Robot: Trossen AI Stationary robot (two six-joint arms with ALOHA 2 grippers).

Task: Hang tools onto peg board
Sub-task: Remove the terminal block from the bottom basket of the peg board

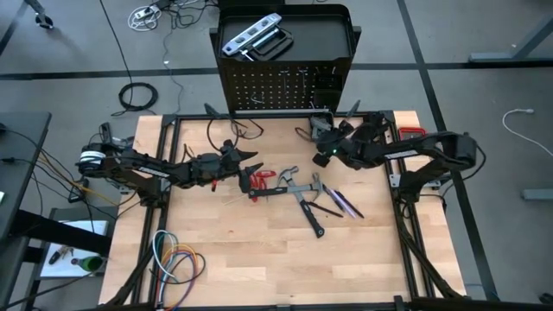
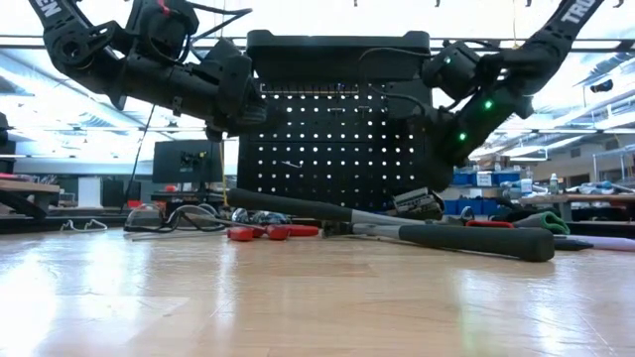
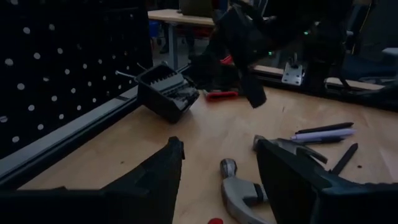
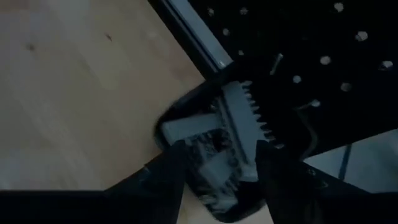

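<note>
Hammers, red-handled pliers and screwdrivers lie mid-bench, before the upright peg board. The right end effector, fingers apart, hangs over a small black box at the board's foot. The left end effector, fingers apart, hovers near the hammers.

Both arms are built of dark, matte black segments with rounded joint housings, and white lettering runs along the upper links where the low view catches them. The right arm carries small green indicator lights near its wrist, with a red thing on the bench beside it and a pale metal bracket on the bench frame. The left arm has thin black cables looping off it, a white collar near its base, and each pincer ends in two broad, dark, wedge-shaped fingers.
</note>
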